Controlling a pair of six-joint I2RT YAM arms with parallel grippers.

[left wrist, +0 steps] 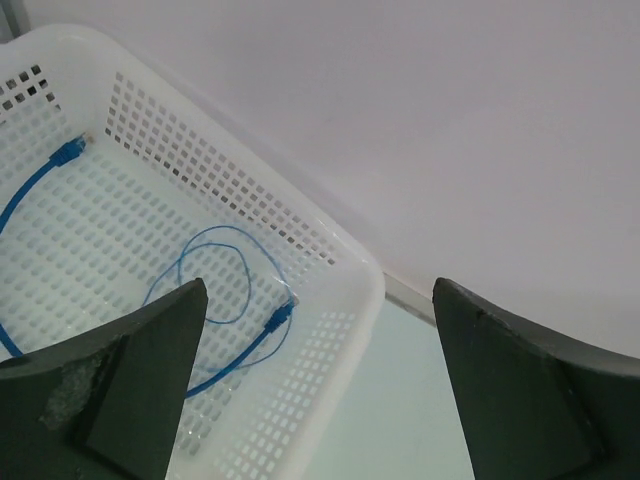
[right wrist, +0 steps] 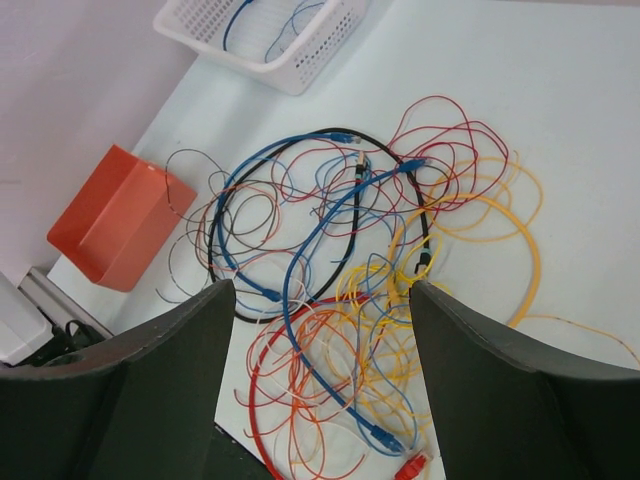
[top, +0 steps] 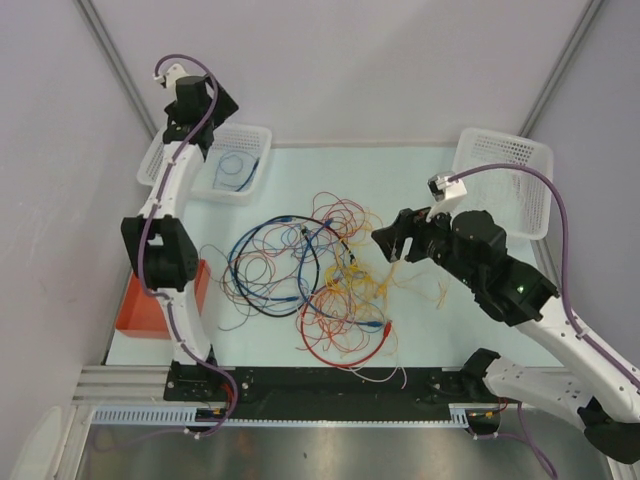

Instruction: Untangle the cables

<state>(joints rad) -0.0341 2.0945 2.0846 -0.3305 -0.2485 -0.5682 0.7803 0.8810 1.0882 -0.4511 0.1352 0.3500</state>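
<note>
While your left claw (left wrist: 320,290) hangs above the white basket (left wrist: 350,300) far and left of the tangle (top: 320,275), its jaws stand spread wide with nothing between them. 2 blue cables lie looped on the basket floor directly below, so you can take this basket as the place for freed cables, and the claw's high position over it as suited to letting 1 fall in. Your right claw (right wrist: 320,288) hovers above the tangle's right side, its jaws also apart and pinching nothing, and it faces mostly sideways toward the knot so you can pick a strand. The remaining cables, red, orange, yellow, blue and black, lie heaped mid-desk (top: 420,170), crossing each other in many loops. A 2nd white basket (top: 480,150) sits far and right of the tangle, and an orange bin (top: 150,305) sits at its left. Most of the sorting appears undone. Choose an outer strand, since the yellow and orange wires at the core look tightly knotted.
</note>
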